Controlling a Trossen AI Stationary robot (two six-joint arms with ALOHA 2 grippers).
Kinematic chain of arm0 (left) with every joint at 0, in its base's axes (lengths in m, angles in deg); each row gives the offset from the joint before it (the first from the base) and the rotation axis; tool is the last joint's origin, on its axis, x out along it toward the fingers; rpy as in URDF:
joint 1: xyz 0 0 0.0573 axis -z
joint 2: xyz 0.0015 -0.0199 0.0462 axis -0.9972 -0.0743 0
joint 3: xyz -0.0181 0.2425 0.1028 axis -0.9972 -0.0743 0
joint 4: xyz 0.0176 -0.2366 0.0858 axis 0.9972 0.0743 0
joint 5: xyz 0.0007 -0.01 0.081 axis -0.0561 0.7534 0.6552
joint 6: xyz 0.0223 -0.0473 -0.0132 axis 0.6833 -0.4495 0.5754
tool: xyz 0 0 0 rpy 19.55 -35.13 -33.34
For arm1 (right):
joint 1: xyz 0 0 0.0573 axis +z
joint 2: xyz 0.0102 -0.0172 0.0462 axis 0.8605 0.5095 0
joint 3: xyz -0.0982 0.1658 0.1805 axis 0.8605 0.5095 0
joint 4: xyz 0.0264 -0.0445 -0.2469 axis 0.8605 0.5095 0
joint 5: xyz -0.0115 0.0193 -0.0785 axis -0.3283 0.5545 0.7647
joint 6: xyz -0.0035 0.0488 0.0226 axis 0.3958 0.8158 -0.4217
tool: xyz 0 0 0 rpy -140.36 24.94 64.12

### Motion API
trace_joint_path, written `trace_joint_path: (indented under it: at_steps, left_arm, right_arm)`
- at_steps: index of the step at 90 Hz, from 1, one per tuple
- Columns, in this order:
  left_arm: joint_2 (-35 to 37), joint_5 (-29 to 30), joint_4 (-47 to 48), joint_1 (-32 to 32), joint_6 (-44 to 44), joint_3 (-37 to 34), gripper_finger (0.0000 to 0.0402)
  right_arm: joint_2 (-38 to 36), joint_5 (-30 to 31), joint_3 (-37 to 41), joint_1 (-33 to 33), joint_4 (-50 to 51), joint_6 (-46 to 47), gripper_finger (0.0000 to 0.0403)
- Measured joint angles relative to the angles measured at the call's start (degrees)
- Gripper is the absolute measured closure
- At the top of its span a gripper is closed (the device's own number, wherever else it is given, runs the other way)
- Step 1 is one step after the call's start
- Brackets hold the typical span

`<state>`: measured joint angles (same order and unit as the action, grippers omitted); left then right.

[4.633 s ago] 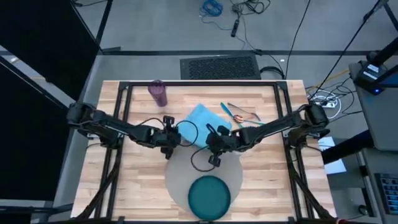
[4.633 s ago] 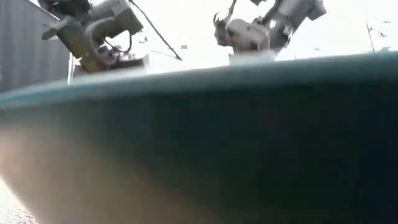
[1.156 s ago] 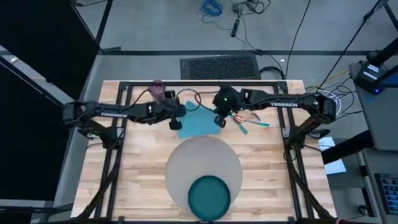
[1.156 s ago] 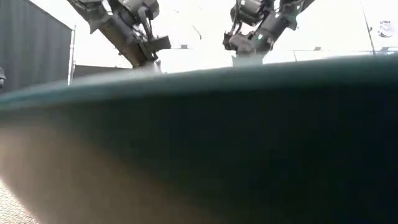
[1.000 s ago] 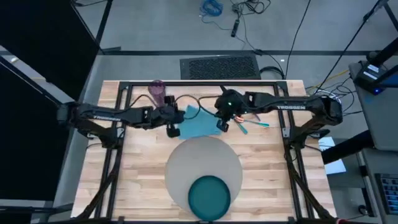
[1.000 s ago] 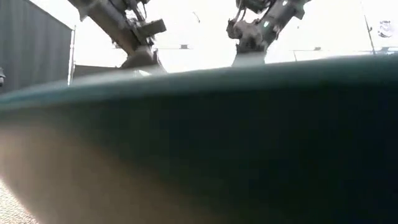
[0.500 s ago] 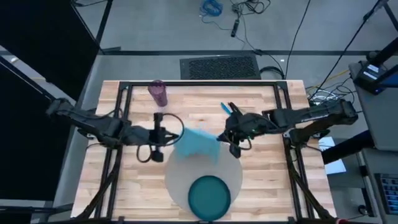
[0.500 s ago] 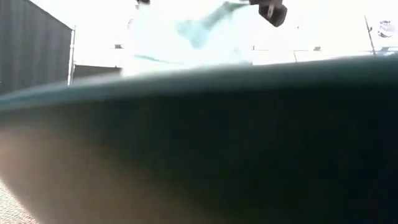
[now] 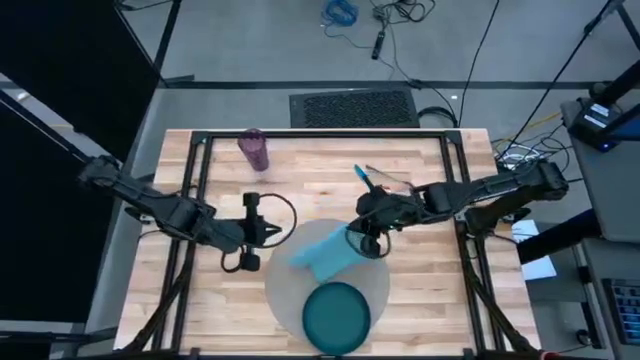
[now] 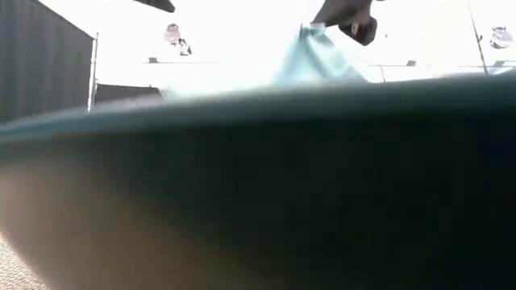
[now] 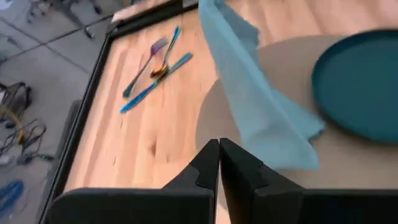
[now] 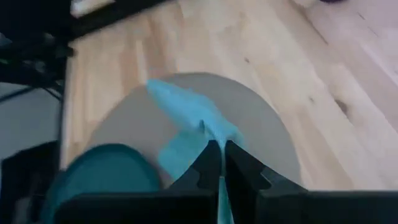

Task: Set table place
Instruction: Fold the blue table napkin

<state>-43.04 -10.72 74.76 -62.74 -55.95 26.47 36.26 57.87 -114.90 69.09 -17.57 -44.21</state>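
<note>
The light-blue napkin (image 9: 325, 250) slopes over the far part of the round grey-beige mat (image 9: 290, 290), its lower end resting on the mat. My right gripper (image 9: 362, 238) is shut on the napkin's right end. My left gripper (image 9: 264, 231) hovers at the mat's left edge, shut and holding nothing, a little way from the napkin (image 11: 255, 106). The teal plate (image 9: 336, 312) lies on the mat's near part. The purple cup (image 9: 253, 150) stands upright at the far left. The teal-handled cutlery (image 9: 380, 182) lies on the table (image 9: 200, 300) at the far right. My right gripper pinches the napkin's raised end (image 12: 214, 134) between its two fingers, coming from above and from the table's right. In the low view the napkin (image 10: 310, 60) hangs down from the fingers and widens. Its far lower part (image 12: 177, 102) lies on the mat.
The black metal frame (image 9: 200, 140) runs around the table's far edge and sides. Bare wood lies left and right of the mat. In the low view the plate's rim (image 10: 258, 161) fills the picture and hides most of the table.
Both grippers have come a little way toward the near edge. The napkin has gone with them off the wood, hung lifted between them, and now droops from my right gripper onto the mat. My left gripper stands apart from it.
</note>
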Motion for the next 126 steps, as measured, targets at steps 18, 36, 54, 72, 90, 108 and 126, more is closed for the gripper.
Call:
trace_joint_path:
  at_steps: [18, 36, 54, 72, 90, 108, 126]
  left_arm:
    - [-0.48, -4.06, -7.26, -3.82, -0.02, -5.84, 0.0402]
    - [-0.52, -15.84, -19.77, -7.26, -1.59, -13.0, 0.0402]
    - [-0.75, -23.69, -24.96, -7.98, -2.04, -14.23, 0.0389]
    - [-6.15, -26.22, -27.51, -7.89, -6.76, -14.25, 0.032]
    - [-14.48, -26.29, -33.02, -6.92, -11.52, -12.9, 0.0238]
    - [-17.64, -22.47, -34.0, -6.39, -16.64, -12.11, 0.0206]
    - [-20.29, -22.13, -36.41, -5.75, -18.12, -12.11, 0.0204]
  right_arm:
    - [2.56, -3.02, 0.02, -5.16, 2.76, -1.99, 0.0403]
    - [2.98, -4.61, 0.02, -7.13, 2.69, -3.63, 0.0403]
    - [2.9, -4.61, 0.02, -7.13, 2.63, -3.5, 0.0403]
    - [2.88, -4.59, 0.02, -7.11, 2.6, -4.12, 0.0403]
    - [2.86, -4.59, 0.02, -7.11, 2.49, -4.64, 0.0403]
    - [2.81, -4.59, 0.02, -7.11, 2.87, -5.14, 0.0403]
    - [2.81, -4.57, 0.02, -7.11, 2.87, -5.71, 0.0403]
